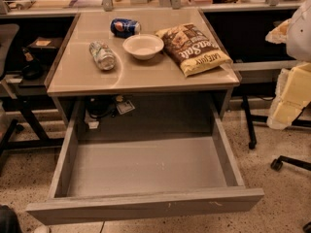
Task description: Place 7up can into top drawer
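The 7up can (102,55), pale green and white, lies on its side on the left part of the desk top (141,76). The top drawer (146,206) is pulled fully out below the desk and a few small things lie at its back left. My gripper (287,97) is at the right edge of the view, beside the desk's right side and well away from the can. It holds nothing that I can see.
A dark blue Pepsi can (125,27) lies at the back of the desk. A white bowl (143,46) sits right of the 7up can. A brown chip bag (194,48) lies on the right. Chair wheels (278,164) stand on the floor at right.
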Controlling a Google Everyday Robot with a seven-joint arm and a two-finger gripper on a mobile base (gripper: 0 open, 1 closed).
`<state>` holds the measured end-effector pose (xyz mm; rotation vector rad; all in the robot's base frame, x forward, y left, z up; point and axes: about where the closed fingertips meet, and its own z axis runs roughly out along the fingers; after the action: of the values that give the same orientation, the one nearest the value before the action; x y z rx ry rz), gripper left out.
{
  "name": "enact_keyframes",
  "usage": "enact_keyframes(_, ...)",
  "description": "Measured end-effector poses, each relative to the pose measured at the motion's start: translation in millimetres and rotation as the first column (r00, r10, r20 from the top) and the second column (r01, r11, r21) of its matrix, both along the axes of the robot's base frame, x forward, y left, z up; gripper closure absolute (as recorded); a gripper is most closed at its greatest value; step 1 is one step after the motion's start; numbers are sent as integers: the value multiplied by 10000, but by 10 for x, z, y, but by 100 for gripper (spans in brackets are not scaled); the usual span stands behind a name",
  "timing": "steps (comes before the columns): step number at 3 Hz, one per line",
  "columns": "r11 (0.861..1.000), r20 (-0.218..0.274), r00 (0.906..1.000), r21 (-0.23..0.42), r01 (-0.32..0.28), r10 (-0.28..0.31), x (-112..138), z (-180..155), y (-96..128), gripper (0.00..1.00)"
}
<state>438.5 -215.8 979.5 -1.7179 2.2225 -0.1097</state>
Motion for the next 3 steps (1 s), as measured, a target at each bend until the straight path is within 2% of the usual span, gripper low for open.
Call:
enact_keyframes(2, 9998, -1, 9999, 168, 125, -125, 10, -9, 81, 0)
enact_keyframes(3, 9998, -226, 9997, 150, 99, -96, 75, -36, 439, 0)
